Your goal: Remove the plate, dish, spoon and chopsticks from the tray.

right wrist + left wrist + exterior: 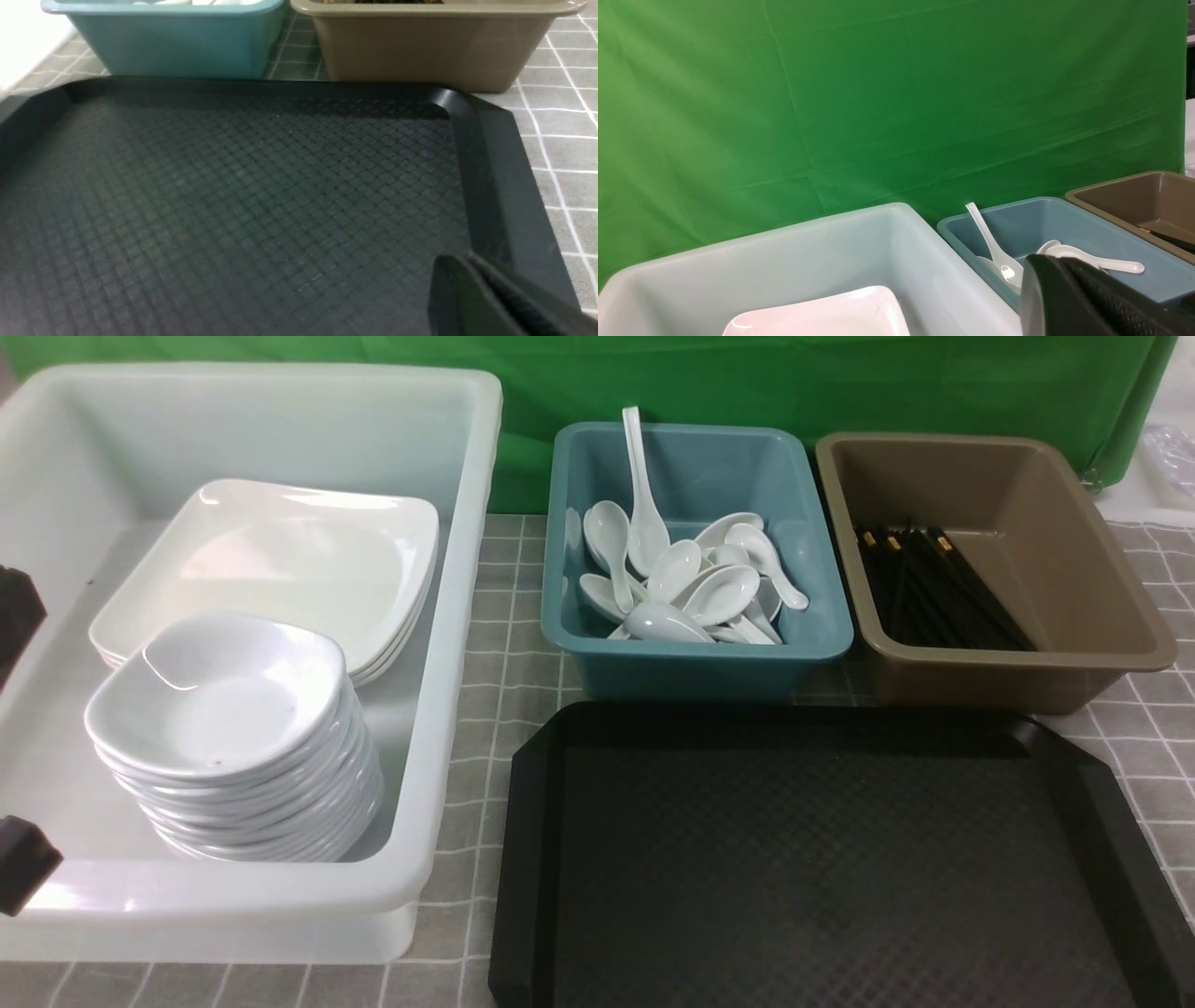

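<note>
Of the left gripper [19, 747], only two dark finger pieces were seen in the front view, at the left edge over the white bin [448, 616], set well apart and with nothing held between them. In the left wrist view a single black finger [1087, 298] was shown, so the gap could not be judged from there. The right gripper [495, 298] was absent from the front view; in its wrist view one dark finger was visible above the near right part of the tray [1102, 821], and whether it was spread or closed could not be told. Nothing was seen in its grasp.

The tray floor was seen bare in both the front and right wrist views. The plate [280, 560] was found in the white bin, topmost of a short stack of like plates, with a stack of small dishes [224, 709] in front of it. White spoons [691, 588] were heaped in the teal tub [822, 644], one long-handled spoon leaning against its back wall. The chopsticks [934, 588] were laid in the brown tub [1148, 653], gold bands toward the far end. Both tubs stood just beyond the tray on a grey checked cloth [504, 672].

The tub contents were mostly hidden in the right wrist view, where mainly outer walls were shown. A green backdrop [878, 102] filled the left wrist view.
</note>
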